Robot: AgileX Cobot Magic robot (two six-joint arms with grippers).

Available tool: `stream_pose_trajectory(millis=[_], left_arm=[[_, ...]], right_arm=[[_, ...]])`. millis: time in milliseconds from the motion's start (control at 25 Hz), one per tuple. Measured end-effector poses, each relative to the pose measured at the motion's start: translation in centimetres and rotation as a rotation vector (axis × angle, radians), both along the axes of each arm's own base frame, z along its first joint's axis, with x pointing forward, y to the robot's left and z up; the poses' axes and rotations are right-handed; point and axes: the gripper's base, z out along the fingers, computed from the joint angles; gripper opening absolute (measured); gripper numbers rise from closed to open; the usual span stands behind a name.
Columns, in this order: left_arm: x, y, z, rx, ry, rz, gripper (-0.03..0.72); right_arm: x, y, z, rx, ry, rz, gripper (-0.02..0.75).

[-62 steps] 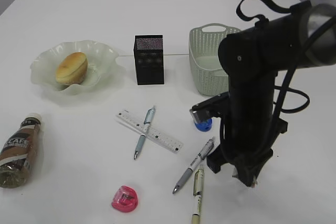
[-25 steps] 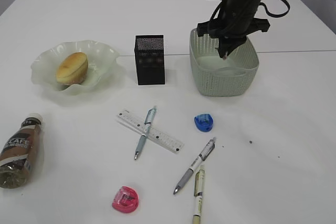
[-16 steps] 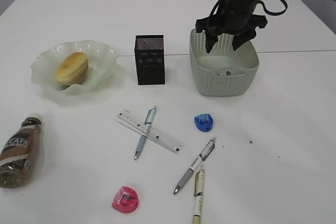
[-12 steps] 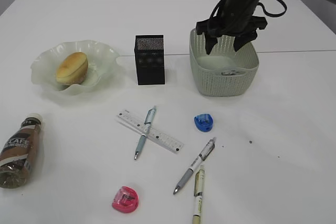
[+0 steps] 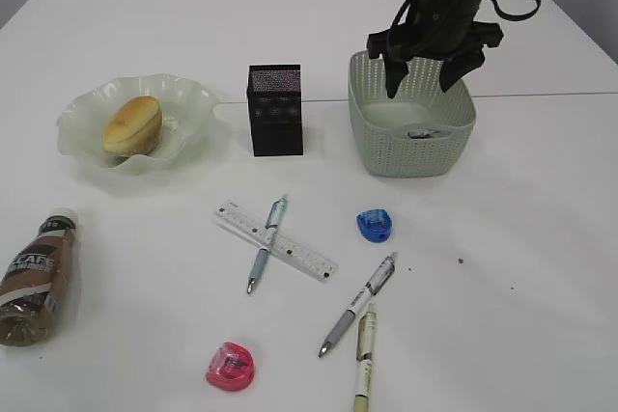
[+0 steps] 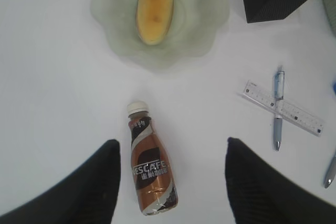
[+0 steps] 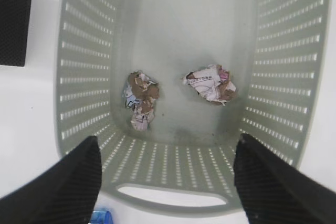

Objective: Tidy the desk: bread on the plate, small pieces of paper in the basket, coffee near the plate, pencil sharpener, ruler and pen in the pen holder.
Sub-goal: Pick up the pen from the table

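Observation:
In the exterior view my right gripper (image 5: 423, 79) hangs open over the green basket (image 5: 410, 147), nothing between its fingers. Two crumpled papers (image 7: 140, 99) (image 7: 212, 84) lie on the basket floor under the right gripper (image 7: 167, 145). Bread (image 5: 130, 124) sits on the wavy plate (image 5: 87, 108). A coffee bottle (image 6: 152, 174) lies on the table far below my open left gripper (image 6: 171, 145). The black pen holder (image 5: 275, 110) stands left of the basket. A ruler (image 5: 275, 240) with a pen (image 5: 266, 243) across it, a blue sharpener (image 5: 374, 225), a pink sharpener (image 5: 230, 367) and two more pens (image 5: 359, 303) (image 5: 364, 354) lie in front.
The coffee bottle (image 5: 34, 277) is at the table's front left corner, well away from the plate. Small dark specks (image 5: 461, 260) dot the table right of the pens. The left arm does not show in the exterior view.
My right gripper went from shut to open over the basket and a crumpled paper now lies inside. The gripper has moved well back across the table to the basket and risen. Everything else on the table stayed put.

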Motion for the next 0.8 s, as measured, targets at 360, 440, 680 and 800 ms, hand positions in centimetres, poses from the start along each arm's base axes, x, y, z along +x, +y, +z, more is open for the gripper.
stream_pose_trajectory(millis=[360,440,680,800], left_arm=[[0.0,0.0,0.0,-0.017,0.005,0.036,0.459],[0.0,0.1,0.0,-0.018,0.005,0.045,0.459],[0.0,0.6,-2.5,0.023,0.088,0.114,0.509],[0.0,1.0,-4.5,0.058,0.151,0.163,0.567]], right_arm=[[-0.4,-0.1,1.4,-0.001,-0.020,0.009,0.577],[-0.9,-0.1,2.8,0.021,-0.044,0.012,0.577],[-3.9,0.0,7.2,0.128,-0.067,0.025,0.577],[-5.8,-0.2,9.1,0.162,-0.073,0.035,0.577]])
